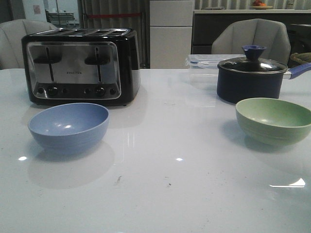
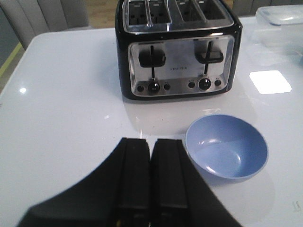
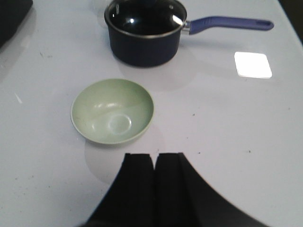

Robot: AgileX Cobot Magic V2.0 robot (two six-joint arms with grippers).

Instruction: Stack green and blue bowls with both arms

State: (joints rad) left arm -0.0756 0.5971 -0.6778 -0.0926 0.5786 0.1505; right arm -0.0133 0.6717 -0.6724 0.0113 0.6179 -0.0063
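Observation:
The periwinkle blue bowl (image 1: 68, 127) stands upright and empty on the white table at the left, in front of the toaster. It also shows in the left wrist view (image 2: 227, 147). The pale green bowl (image 1: 273, 120) stands upright and empty at the right, in front of the navy pot; it also shows in the right wrist view (image 3: 112, 110). My left gripper (image 2: 151, 142) is shut and empty, above the table beside the blue bowl. My right gripper (image 3: 155, 156) is shut and empty, above the table just short of the green bowl. Neither gripper shows in the front view.
A black and chrome four-slot toaster (image 1: 80, 65) stands behind the blue bowl. A dark navy lidded pot (image 1: 250, 75) with a blue handle (image 3: 230, 23) stands behind the green bowl. A clear plastic container (image 1: 204, 64) sits beside the pot. Chairs stand beyond the table.

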